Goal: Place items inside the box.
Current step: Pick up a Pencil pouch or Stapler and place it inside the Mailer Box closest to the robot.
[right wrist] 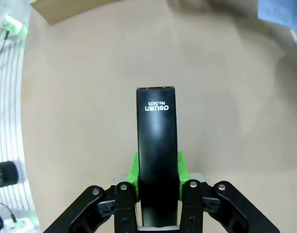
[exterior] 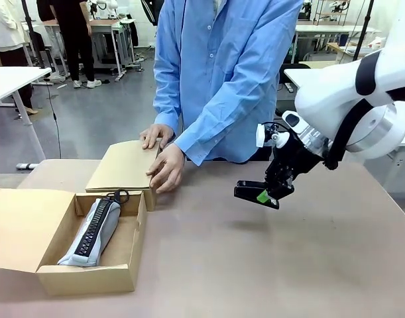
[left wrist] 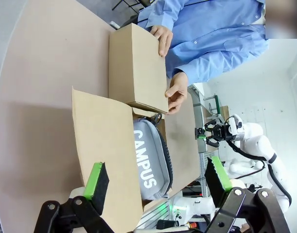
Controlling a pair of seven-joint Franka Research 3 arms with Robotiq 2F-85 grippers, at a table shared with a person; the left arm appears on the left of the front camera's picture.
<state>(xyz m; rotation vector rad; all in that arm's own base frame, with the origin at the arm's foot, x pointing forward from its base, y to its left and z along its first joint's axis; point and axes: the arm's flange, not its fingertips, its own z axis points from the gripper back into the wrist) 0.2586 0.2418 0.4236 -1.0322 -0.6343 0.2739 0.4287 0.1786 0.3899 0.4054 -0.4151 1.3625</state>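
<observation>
One stapler (right wrist: pixel 157 141) clamped in right claw (exterior: pixel 260 195), well apart from box (exterior: pixel 89 279); left claw (left wrist: pixel 157 178) spread.

Open brown cardboard box (exterior: pixel 89 278) looks matt and papery, grey zip pouch (exterior: pixel 95 230) is soft cloth. Long black stapler (right wrist: pixel 157 155) is glossy, maybe painted metal; tan tabletop (exterior: pixel 288 265) smooth, matt.

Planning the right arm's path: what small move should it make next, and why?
Probably carry left toward the open box: the right gripper is shut on a black stapler above bare table, and the box has room beside the grey pouch.
</observation>
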